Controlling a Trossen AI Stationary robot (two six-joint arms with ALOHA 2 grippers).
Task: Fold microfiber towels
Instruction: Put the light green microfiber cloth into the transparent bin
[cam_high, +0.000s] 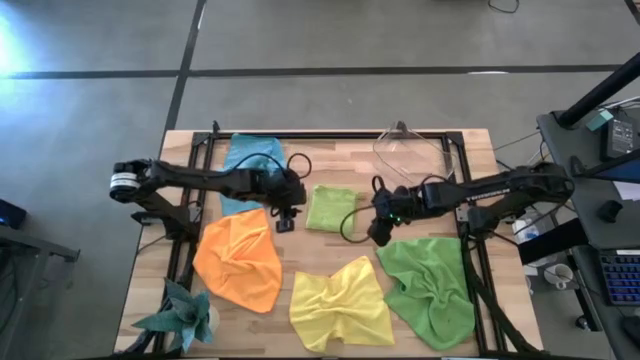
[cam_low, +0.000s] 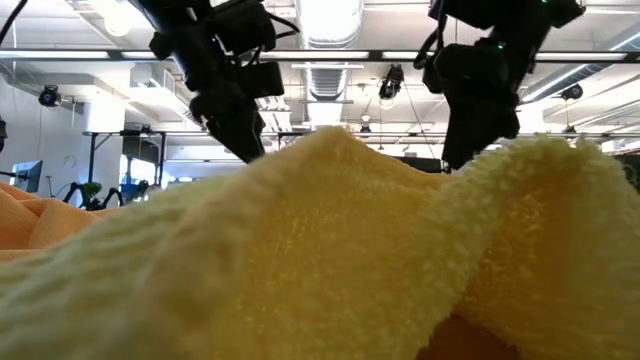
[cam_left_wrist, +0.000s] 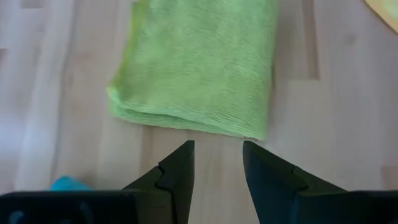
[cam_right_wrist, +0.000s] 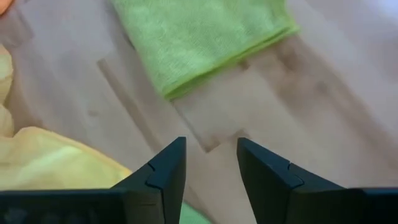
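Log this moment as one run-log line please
lime towel: folded, table centre | left gripper: open, empty, beside it | right gripper: open, empty, other side | orange, yellow, green, blue towels: unfolded

A robotics lab or workshop hall.
Exposed ceiling ducts (cam_low: 330, 70) and strip lights (cam_low: 110, 55) hang over an open room; a wooden surface (cam_high: 470, 150) stands on grey concrete floor (cam_high: 330, 40), with a keyboard (cam_high: 618, 278) on a desk alongside.

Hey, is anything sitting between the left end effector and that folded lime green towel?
Nothing visible. The left end effector is open and empty, with only bare table between it and the folded lime green towel.
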